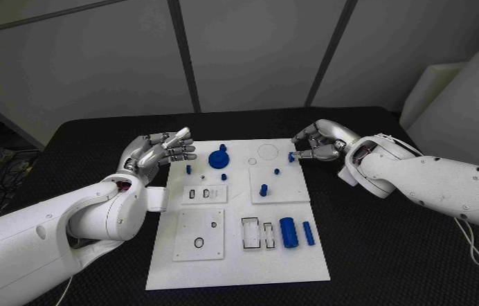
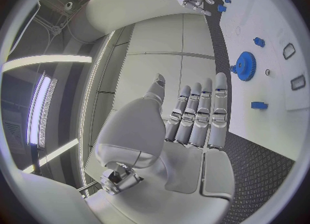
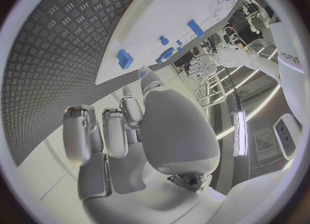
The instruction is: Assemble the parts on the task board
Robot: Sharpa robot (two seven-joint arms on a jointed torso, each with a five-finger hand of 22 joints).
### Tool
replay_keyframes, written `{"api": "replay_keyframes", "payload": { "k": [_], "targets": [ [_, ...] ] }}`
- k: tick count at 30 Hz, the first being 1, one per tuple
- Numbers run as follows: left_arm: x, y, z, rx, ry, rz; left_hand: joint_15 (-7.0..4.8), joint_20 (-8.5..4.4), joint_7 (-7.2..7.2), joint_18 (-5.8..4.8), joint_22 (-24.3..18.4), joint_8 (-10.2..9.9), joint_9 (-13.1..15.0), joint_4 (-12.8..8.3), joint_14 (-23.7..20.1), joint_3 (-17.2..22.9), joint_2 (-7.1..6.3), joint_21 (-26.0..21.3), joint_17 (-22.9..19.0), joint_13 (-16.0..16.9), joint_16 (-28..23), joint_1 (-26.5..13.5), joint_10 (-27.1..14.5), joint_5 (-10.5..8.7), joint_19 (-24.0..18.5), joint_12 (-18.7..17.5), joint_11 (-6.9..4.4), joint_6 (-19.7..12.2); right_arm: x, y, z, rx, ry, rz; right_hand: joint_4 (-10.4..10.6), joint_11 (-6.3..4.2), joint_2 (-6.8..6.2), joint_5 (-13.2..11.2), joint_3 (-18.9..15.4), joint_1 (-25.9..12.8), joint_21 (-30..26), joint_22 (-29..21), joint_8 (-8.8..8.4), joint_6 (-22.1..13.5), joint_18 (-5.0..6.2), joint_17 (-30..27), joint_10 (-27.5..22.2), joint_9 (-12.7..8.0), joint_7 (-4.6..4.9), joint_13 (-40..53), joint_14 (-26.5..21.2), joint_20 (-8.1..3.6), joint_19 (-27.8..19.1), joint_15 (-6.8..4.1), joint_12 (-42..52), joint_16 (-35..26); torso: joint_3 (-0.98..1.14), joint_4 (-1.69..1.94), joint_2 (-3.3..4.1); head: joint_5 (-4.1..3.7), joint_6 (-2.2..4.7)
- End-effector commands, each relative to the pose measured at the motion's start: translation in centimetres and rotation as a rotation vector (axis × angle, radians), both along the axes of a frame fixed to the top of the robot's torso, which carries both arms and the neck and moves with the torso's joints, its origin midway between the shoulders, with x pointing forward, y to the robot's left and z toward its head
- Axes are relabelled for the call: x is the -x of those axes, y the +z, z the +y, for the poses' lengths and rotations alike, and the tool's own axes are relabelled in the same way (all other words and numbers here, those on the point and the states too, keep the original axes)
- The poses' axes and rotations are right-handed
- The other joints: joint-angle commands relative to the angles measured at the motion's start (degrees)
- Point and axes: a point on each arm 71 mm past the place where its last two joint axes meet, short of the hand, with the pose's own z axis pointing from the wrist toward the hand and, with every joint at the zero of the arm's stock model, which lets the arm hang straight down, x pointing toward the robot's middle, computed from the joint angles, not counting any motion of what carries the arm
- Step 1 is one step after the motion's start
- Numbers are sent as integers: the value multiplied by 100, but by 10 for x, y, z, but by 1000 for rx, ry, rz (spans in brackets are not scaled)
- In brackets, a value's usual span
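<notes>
The right hand (image 1: 318, 143) is working at the task board's (image 1: 239, 268) far right edge, fingers curled in with the thumb and a fingertip closing on a small blue part (image 1: 291, 156) — it isn't pinched yet, and the piece is still sitting on the board. In the right wrist view the thumb is reaching to a blue tip at the board's edge, so a grip seems to be coming next, close to the rim, so it can be carried inward.

The left hand (image 1: 160, 152) is hovering just off the board's far left edge, fingers stretched straight and side by side, holding nothing — apparently parked clear so the other arm has room.

On the plate, the blue gear (image 1: 219, 158) is sitting near the far edge, toward the left. A short blue peg (image 1: 264, 190) is standing upright on the raised square plate at the middle right. Nearer the front, a thick blue cylinder (image 1: 288, 232) and a slimmer blue bar (image 1: 309, 232) are lying side by side toward the right edge, beside the slotted tray — laid out loose, waiting their turn. Most of the assembly looks yet to be done.
</notes>
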Motion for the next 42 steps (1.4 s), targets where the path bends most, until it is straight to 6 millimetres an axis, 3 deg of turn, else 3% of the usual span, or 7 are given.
{"api": "replay_keyframes", "payload": {
  "k": [1, 13, 25, 42],
  "targets": [
    [0, 1, -1, 1, -14, -11, 0, -8, 8, -24, -10, 3, 6, 0, 47, -32, 40, -39, 6, 9, -16, 3, 40, 14, -35, 25, 17, 31, 0, -4, 0, 24, 15, 31, 6, -6, -36, -20, -39, 44, -19, 812, -26, -46, -51, 817, -54, -9, -2, -13, 455, -3, 95, 15, -32, -21, -4, 10, -2, -14, -12],
    [-1, 1, 0, -1, -10, -11, 1, -8, 9, -25, -11, 0, 5, -3, 42, -34, 39, -42, 6, 8, -20, 6, 39, 14, -40, 22, 19, 31, -2, -11, 2, 36, 11, 47, 16, 3, -32, -19, -50, 46, -19, 813, -22, -87, -51, 824, -53, -9, 8, -12, 456, 3, 96, 22, -32, -18, -8, 3, -4, -22, -22],
    [0, 1, 0, -1, -9, -11, 3, -7, 11, -26, -13, -3, 3, -6, 38, -36, 39, -44, 6, 7, -24, 9, 35, 14, -44, 17, 21, 29, -7, -16, 4, 59, 3, 51, 10, -10, 132, -2, 17, 142, -9, 839, 69, 85, -56, 848, -6, 31, -6, 46, 462, 9, 116, 18, 33, -7, -12, 4, -4, 23, -42],
    [-1, 0, 0, -2, -7, -9, 3, -7, 11, -26, -13, -3, 3, -6, 38, -36, 39, -44, 6, 7, -24, 9, 35, 14, -44, 17, 21, 29, -9, -18, 7, 65, 4, 55, 8, -39, 260, -12, 101, 189, 3, 869, 137, 282, -63, 871, 82, 50, -36, 161, 467, -9, 138, -4, 165, 3, -9, 2, -7, 11, -66]
  ]
}}
